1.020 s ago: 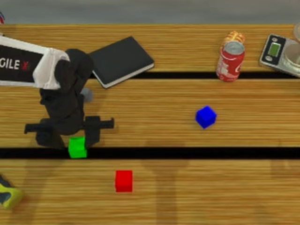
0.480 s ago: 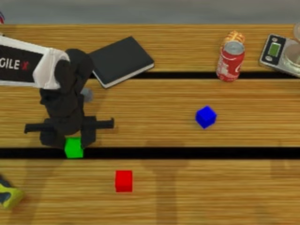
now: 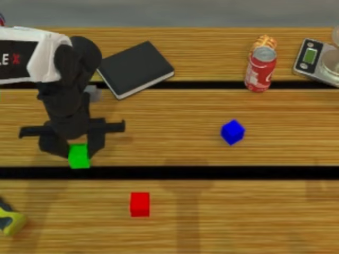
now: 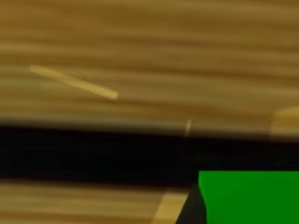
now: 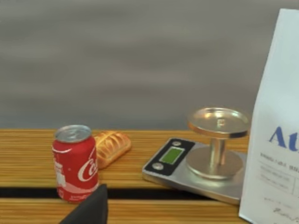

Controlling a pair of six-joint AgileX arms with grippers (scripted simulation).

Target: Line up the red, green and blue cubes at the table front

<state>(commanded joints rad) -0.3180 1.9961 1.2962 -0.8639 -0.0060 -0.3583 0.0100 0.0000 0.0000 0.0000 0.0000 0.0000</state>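
The left claw (image 3: 78, 153) held the green cube (image 3: 79, 156) clamped between its fingers at the desk's left side, just behind the black gap, apparently raised for carrying forward to the front plank (image 3: 238, 217). There the red cube (image 3: 140, 204) already sat, while the blue cube (image 3: 232, 132) waited on the middle plank. The right claw was not visible from above, parked, and I cannot tell its state.

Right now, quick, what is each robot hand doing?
Left gripper: shut on the green cube, lifted off the table.
Right gripper: out of the top view; cannot tell.
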